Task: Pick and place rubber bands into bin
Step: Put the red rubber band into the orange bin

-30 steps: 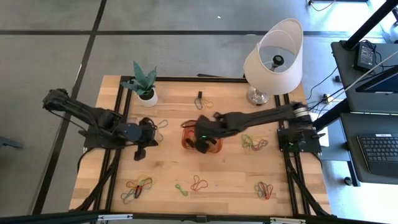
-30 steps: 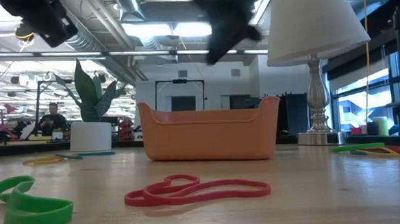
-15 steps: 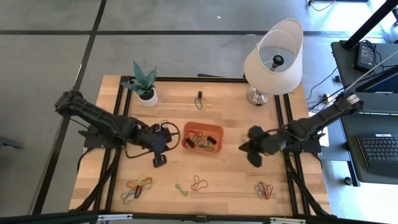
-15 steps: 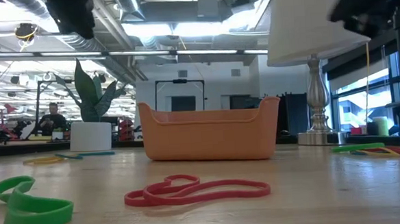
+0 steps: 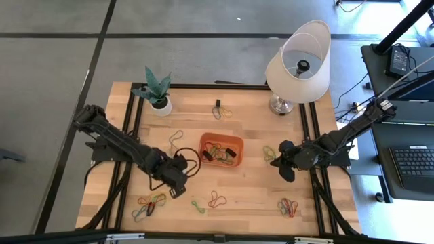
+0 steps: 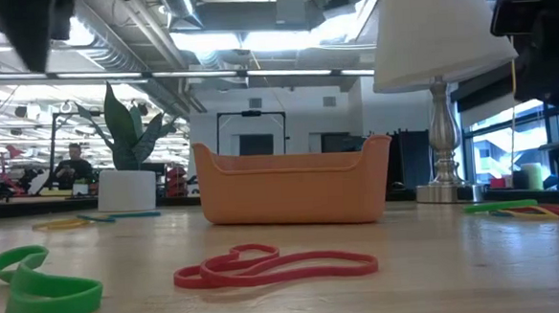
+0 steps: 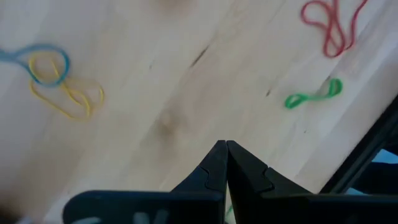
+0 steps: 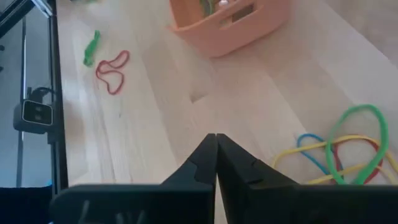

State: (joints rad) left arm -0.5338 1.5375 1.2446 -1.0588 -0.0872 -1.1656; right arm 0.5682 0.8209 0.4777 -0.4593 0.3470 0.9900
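The orange bin (image 5: 221, 150) stands mid-table with several rubber bands inside; the low view shows its wall (image 6: 291, 185). More rubber bands lie loose on the wood: a mixed cluster (image 5: 150, 203), a green one (image 5: 198, 205), a red one (image 5: 215, 198) and a cluster (image 5: 287, 206) near the near edge. My left gripper (image 5: 178, 190) hovers shut and empty left of the green band (image 7: 314, 96). My right gripper (image 5: 285, 169) hovers shut and empty right of the bin, beside a green, yellow, blue and red cluster (image 8: 342, 155).
A white plant pot (image 5: 161, 105) stands at the far left and a lamp (image 5: 298, 61) at the far right. Another band (image 5: 176, 140) lies left of the bin, and more lie by a dark clip (image 5: 219, 108) near the far edge. The bin stands between the grippers.
My right gripper has left its place over the bin and swung toward the table's right edge, ending beside the cluster there. My left gripper has travelled from left of the bin toward the near edge and slightly right. No band on the table has moved.
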